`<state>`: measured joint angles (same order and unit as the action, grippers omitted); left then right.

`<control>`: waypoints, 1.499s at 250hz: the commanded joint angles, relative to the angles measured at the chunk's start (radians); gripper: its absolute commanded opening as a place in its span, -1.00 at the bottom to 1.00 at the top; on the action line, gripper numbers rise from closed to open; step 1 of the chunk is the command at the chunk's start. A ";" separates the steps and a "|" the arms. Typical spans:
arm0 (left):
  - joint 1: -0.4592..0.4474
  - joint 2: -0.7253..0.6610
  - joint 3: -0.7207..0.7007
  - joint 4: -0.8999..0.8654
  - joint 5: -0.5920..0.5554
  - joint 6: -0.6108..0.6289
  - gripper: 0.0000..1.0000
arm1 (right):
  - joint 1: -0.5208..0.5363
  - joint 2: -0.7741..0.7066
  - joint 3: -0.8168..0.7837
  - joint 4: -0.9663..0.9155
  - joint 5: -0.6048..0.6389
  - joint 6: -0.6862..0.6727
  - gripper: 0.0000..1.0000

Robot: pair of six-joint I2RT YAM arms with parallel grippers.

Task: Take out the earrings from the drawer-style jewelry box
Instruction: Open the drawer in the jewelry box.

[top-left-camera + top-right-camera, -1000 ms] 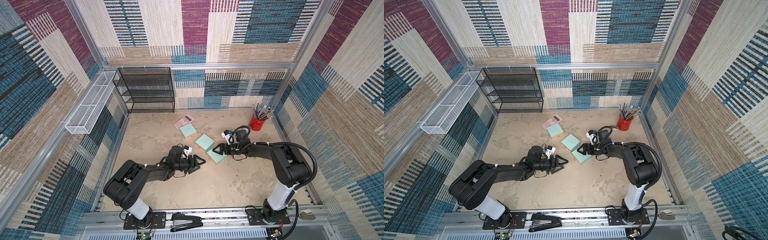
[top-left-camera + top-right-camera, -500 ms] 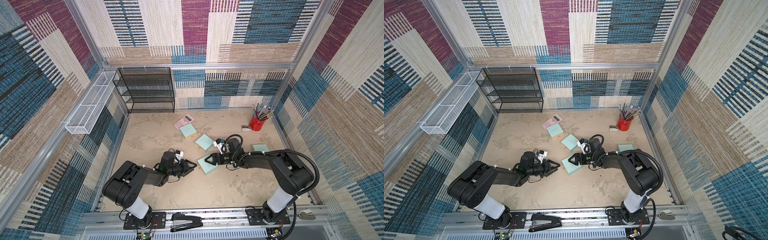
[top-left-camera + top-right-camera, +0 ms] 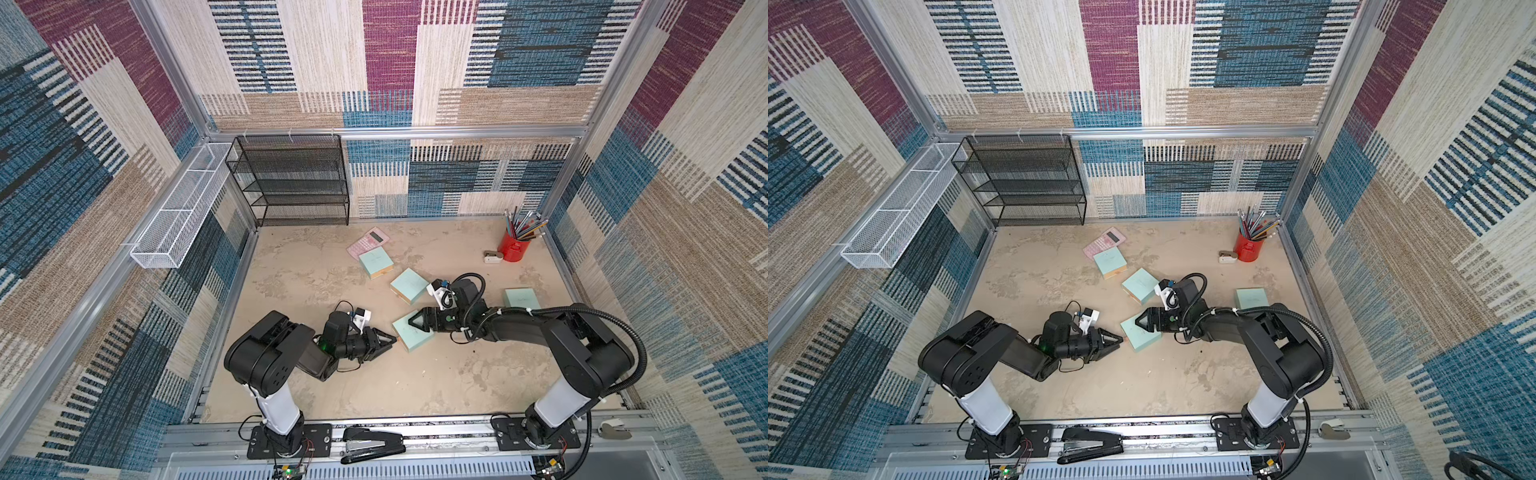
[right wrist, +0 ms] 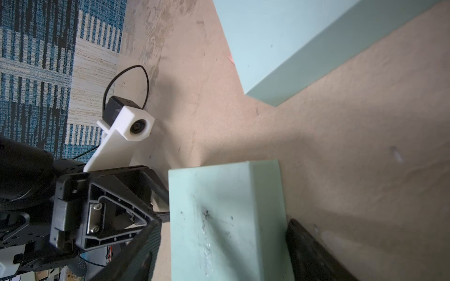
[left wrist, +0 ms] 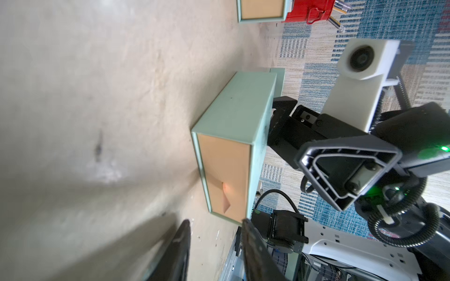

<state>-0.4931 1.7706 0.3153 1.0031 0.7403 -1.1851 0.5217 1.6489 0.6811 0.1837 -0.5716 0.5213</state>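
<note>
Sandy, blotchy floor (image 3: pixel 332 386) sits inside bright patchwork walls (image 3: pixel 395 62).

In both top views, the jewelry box (image 3: pixel 412 341) lies near the middle. Three more mint-green boxes (image 3: pixel 376 262) lie farther back. The right gripper (image 3: pixel 417 322) is wide open around the jewelry box with one finger on its top. I think this is to stop it sliding. The left gripper (image 3: pixel 388 341) points at the box's near edge, just beside it, and holds nothing.

From the left wrist, the tan drawer front (image 5: pixel 225 170) faces the camera. It is shut all the way and has a little flap (image 5: pixel 226 198) to pull. The left gripper's fingers (image 5: pixel 255 248) stand a bit apart, near the flap but not touching it. I guess they are lined up that way to pinch the flap and pull.

From the right wrist, the box sits in the gap between the right gripper's two fingers (image 4: pixel 309 248). They do not press on it from both sides.

The earrings cannot be seen anywhere. They are most likely hidden inside the shut drawer, so none are out yet.
</note>
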 commanded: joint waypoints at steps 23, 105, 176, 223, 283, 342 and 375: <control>-0.016 0.050 0.006 0.113 -0.003 -0.057 -0.39 | 0.008 -0.008 -0.010 0.011 0.018 0.031 0.62; -0.018 0.072 0.020 0.124 -0.010 -0.059 -0.46 | 0.017 -0.008 -0.019 0.021 0.007 0.039 0.52; -0.018 0.075 0.016 0.129 -0.031 -0.068 -0.74 | 0.018 -0.045 -0.026 -0.006 0.034 0.030 0.44; -0.016 0.064 -0.002 0.138 -0.048 -0.086 -1.00 | 0.027 -0.068 -0.034 -0.050 0.088 0.019 0.28; -0.015 0.065 -0.026 0.149 -0.057 -0.102 -1.00 | 0.038 -0.052 -0.040 -0.055 0.114 0.019 -0.12; 0.001 0.062 -0.059 0.144 -0.068 -0.105 -1.00 | 0.043 -0.034 -0.035 -0.070 0.145 0.019 -0.49; 0.017 0.063 -0.074 0.141 -0.066 -0.107 -1.00 | 0.043 -0.025 -0.035 -0.073 0.148 0.021 -0.63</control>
<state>-0.4892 1.8313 0.2581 1.1885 0.6884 -1.2812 0.5621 1.6100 0.6460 0.1558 -0.4679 0.5438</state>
